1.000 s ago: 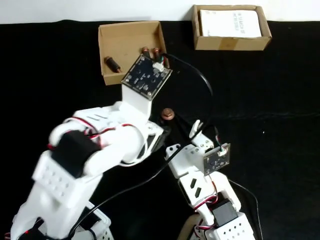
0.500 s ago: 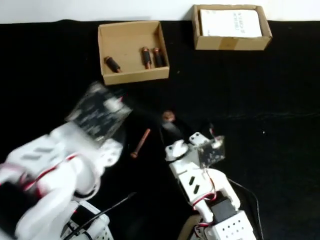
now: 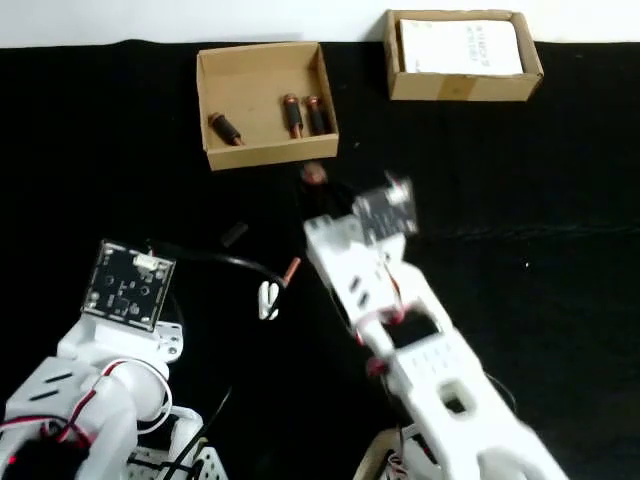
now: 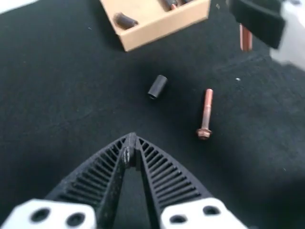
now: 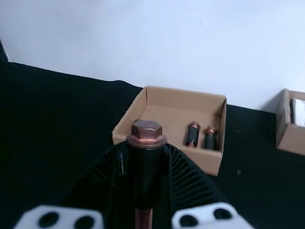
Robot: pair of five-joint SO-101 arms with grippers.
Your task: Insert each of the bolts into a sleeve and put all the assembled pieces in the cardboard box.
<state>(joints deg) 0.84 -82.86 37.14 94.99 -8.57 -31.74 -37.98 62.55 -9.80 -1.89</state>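
Holding an assembled piece (image 5: pixel 146 138) — right gripper (image 5: pixel 143 157) clamped around it, near the cardboard box (image 3: pixel 262 150) at the table's (image 3: pixel 560 300) far edge.
Left gripper (image 4: pixel 132 145) pinched together; loose bolt (image 4: pixel 206 114) and sleeve (image 4: pixel 157 86) lie apart mid-table.

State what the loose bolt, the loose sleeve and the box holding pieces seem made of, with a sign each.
Loose bolt: probably copper-plated metal; reddish sheen, hex head.
Loose sleeve: matte black, perhaps plastic or rubber; no shine.
Box: cardboard; plain tan matte walls.
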